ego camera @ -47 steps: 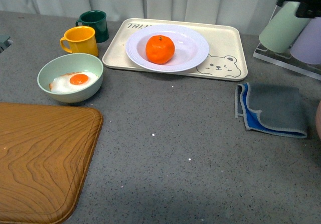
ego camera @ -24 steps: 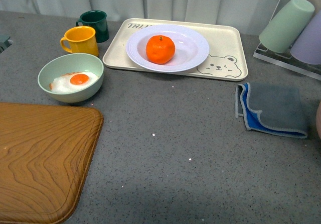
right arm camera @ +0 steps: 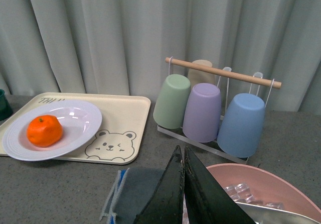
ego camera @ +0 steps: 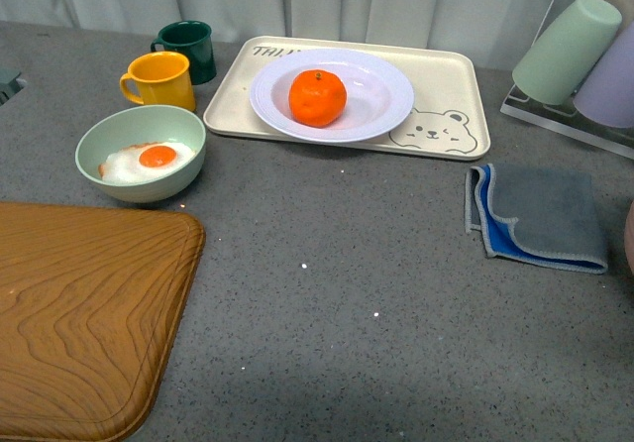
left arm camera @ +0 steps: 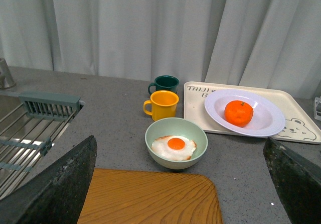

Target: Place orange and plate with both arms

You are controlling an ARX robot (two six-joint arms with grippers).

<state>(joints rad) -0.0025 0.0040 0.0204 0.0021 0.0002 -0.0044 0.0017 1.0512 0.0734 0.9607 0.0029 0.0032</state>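
1. Orange fruit, round, bright and dimpled (ego camera: pixel 317 97), sits inside the large pale lavender smooth plate (ego camera: pixel 381 90), which rests on the beige bear-print tray (ego camera: pixel 446 75).
2. Left gripper (left arm camera: pixel 180 184), fingers spread wide, faces the tray, with the pale green egg bowl (left arm camera: pixel 176 143) between.
3. Right gripper (right arm camera: pixel 183 184), fingers pressed together, looks slightly nearer the tray.

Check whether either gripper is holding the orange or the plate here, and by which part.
Nothing is held. The left gripper is open and empty, the right gripper is shut on nothing. The orange sits in the plate.
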